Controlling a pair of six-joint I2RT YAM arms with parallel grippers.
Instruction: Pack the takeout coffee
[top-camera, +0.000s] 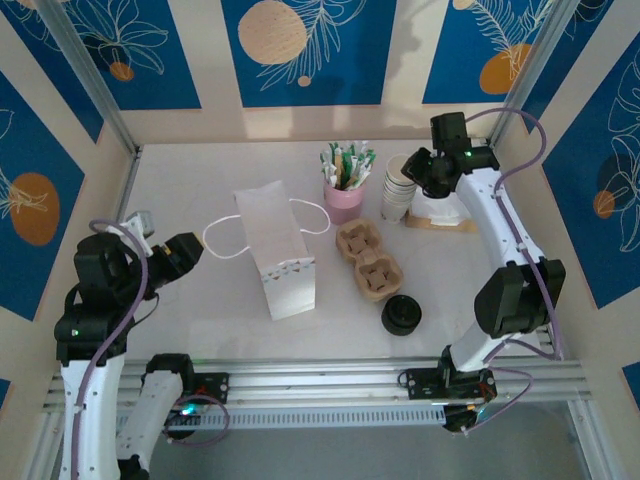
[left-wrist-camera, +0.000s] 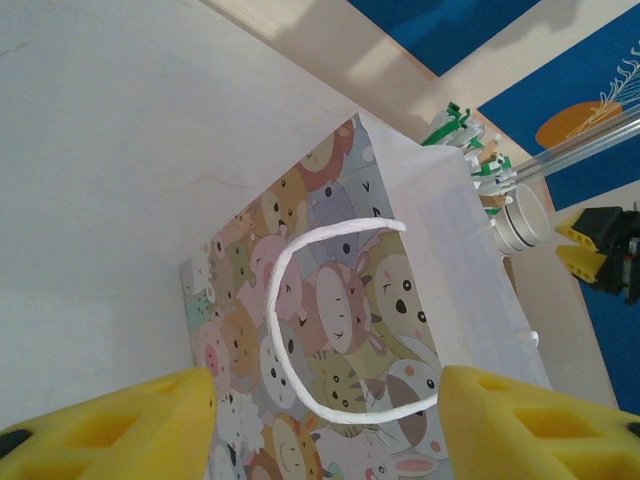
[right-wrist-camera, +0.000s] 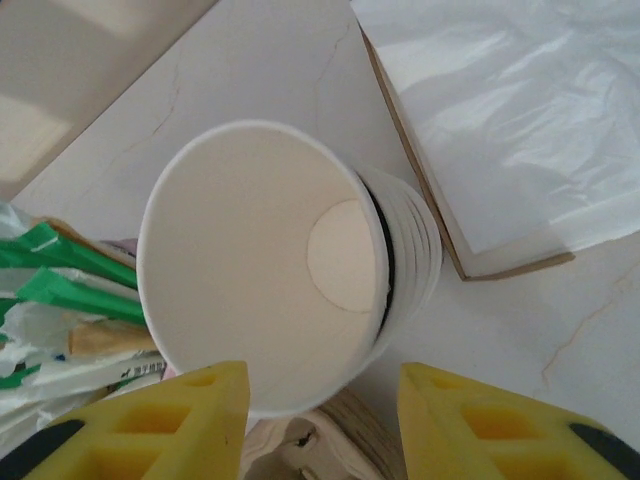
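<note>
A: Presently, which step?
B: Apparently cup fetching. The takeout coffee is unassembled: its top cup (right-wrist-camera: 260, 260) sits on the cup stack (top-camera: 397, 190), flanked by the right gripper (right-wrist-camera: 322, 370); whether it pinches, I cannot tell. The left gripper (left-wrist-camera: 328, 385) is spread, facing the bag (left-wrist-camera: 340, 330).
A: Next?
B: Lift it clear, then add a lid from the lid stack (top-camera: 401, 316); the stirrer pot (top-camera: 343, 198) crowds alongside.

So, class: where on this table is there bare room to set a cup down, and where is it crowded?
Free: the back-left corner, behind and left of the paper bag; the near-right patch between the cup tray, the black lid stack and the right arm. Crowded: back right, around the pink stirrer cup, cup stack and board.
</note>
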